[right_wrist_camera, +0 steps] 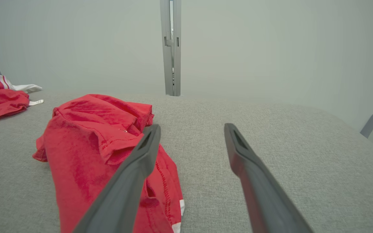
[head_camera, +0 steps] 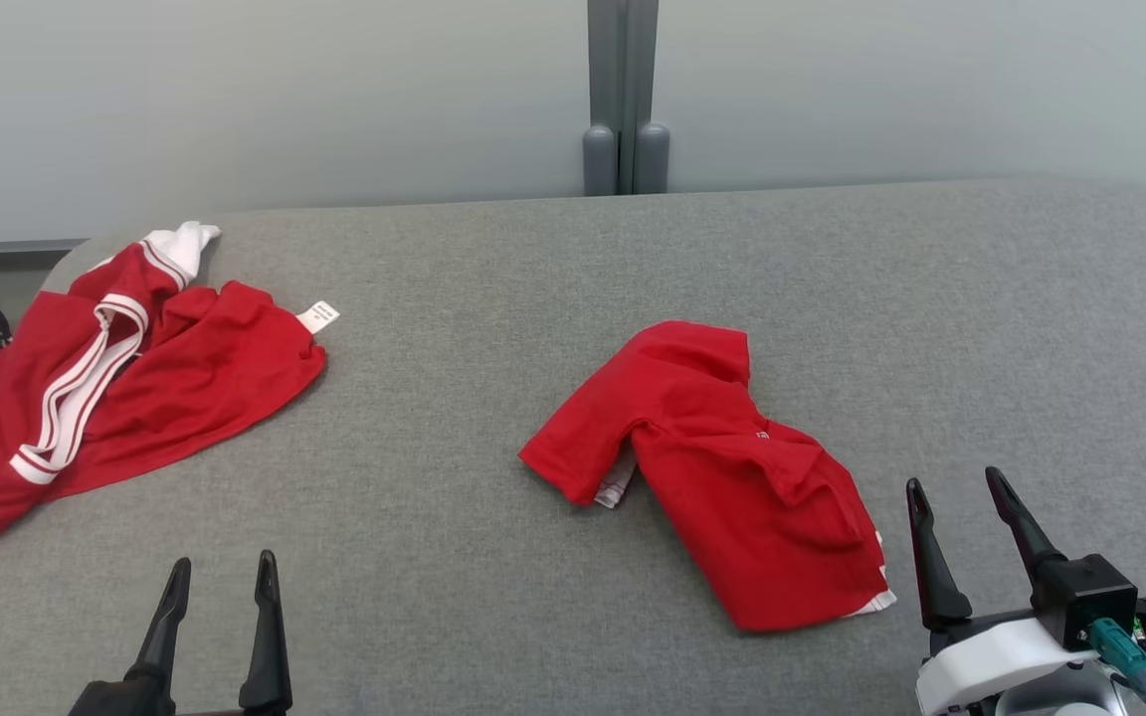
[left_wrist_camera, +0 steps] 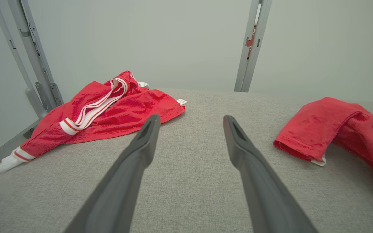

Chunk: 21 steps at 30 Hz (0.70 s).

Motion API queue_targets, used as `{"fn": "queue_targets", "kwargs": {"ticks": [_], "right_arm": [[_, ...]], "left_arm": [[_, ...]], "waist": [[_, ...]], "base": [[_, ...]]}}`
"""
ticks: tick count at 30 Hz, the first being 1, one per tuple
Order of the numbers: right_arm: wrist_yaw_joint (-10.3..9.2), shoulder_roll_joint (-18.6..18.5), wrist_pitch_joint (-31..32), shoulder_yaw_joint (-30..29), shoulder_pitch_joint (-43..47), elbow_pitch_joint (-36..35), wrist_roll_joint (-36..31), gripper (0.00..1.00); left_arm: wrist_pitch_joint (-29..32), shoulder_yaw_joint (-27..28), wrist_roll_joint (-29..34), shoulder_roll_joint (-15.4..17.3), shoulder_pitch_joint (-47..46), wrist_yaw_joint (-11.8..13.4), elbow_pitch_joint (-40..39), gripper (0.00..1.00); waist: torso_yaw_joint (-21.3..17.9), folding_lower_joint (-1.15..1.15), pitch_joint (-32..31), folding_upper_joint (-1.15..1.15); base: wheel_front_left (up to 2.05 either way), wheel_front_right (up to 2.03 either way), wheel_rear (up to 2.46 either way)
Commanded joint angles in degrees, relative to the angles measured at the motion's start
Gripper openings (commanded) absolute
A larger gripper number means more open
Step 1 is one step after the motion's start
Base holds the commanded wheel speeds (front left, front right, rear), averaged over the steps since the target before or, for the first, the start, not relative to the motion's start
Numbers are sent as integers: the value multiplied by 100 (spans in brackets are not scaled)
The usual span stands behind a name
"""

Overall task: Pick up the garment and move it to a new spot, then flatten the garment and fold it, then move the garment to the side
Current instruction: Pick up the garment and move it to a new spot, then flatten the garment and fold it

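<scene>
Red garment (head_camera: 722, 477) lies loosely folded on the grey table (head_camera: 533, 268), a little toward 4 o'clock from the table's middle, with one short sleeve sticking out toward 9 o'clock and a white hem edge peeking from its corner at 5 o'clock. The right hand (head_camera: 954, 478) hovers just beside that corner, at 3 o'clock of the garment's near end, its two dark fingers spread apart and holding nothing. In the right wrist view the hand (right_wrist_camera: 191, 125) points across the bare table while one finger crosses in front of the red garment (right_wrist_camera: 89, 152); whether it touches the cloth cannot be told. The left hand (head_camera: 223, 559) hovers near the table's 7 o'clock edge, fingers also wide apart and empty, and in its wrist view (left_wrist_camera: 191, 116) bare table lies between them, with the red garment (left_wrist_camera: 335, 123) off at 3 o'clock. A second, crumpled red garment with white stripes (head_camera: 135, 388) lies well apart at the table's 9 o'clock edge, a white label (head_camera: 318, 316) showing at its far corner. A grey post (head_camera: 623, 99) stands behind the table at 12 o'clock.
</scene>
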Motion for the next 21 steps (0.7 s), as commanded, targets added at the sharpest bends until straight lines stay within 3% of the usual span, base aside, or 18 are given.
{"fn": "queue_targets", "kwargs": {"ticks": [1, 10, 21], "right_arm": [[-8, -14, -18, -6, 80, 19, -51, 100], [-8, -14, -18, 13, 163, 127, 29, 100], [-8, -13, -18, 28, 195, 175, 135, 100]], "left_arm": [[0, 83, 86, -54, 90, -65, -70, 100], [-1, 235, 263, -203, 217, -262, -105, 100], [-1, 16, 80, -118, 117, -277, -18, 100]], "waist": [[141, 0, -146, 0], [51, 0, -194, 0], [-226, 0, -190, 0]], "base": [[0, 0, 0], [0, 0, 0], [0, 0, 0]]}}
